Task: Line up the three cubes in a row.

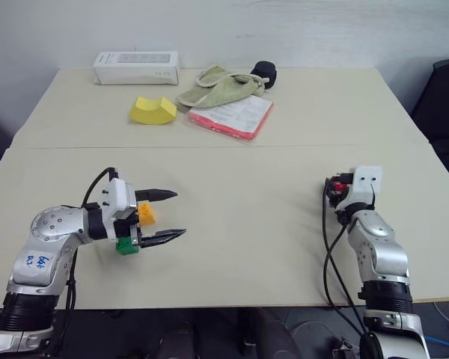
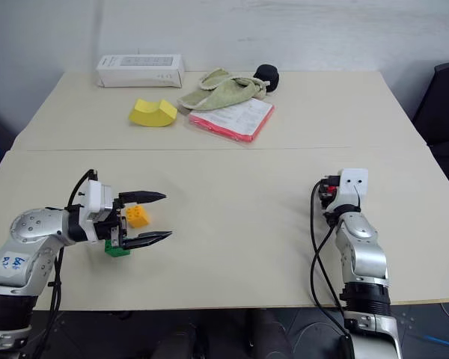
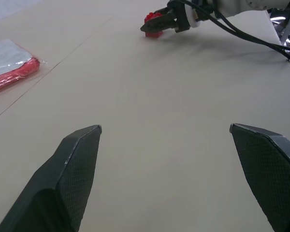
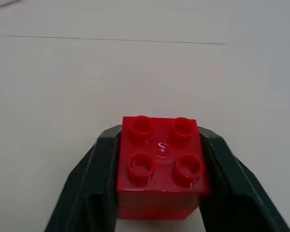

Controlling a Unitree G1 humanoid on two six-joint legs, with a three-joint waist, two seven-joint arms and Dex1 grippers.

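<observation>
The red cube [image 4: 160, 166] sits on the table [image 1: 247, 224] at the right, clamped between the right gripper's [image 4: 159, 164] fingers, likely to be carried toward the others. The orange-yellow cube [image 2: 138, 216] and green cube [image 2: 117, 249] wait beside the left gripper [image 2: 153, 218], whose fingers gape empty.

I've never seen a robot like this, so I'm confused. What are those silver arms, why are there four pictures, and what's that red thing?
Those are a robot's two arms. Two pictures look down from cameras in its head; the other two come from a small camera on each wrist. The right gripper is squeezed shut on the red cube, a toy block with studs. The left gripper is open and holds nothing; the orange-yellow cube and green cube sit beside it on the table. Farther back lie a yellow foam block, a white box, a green cloth and a red-edged packet.
</observation>
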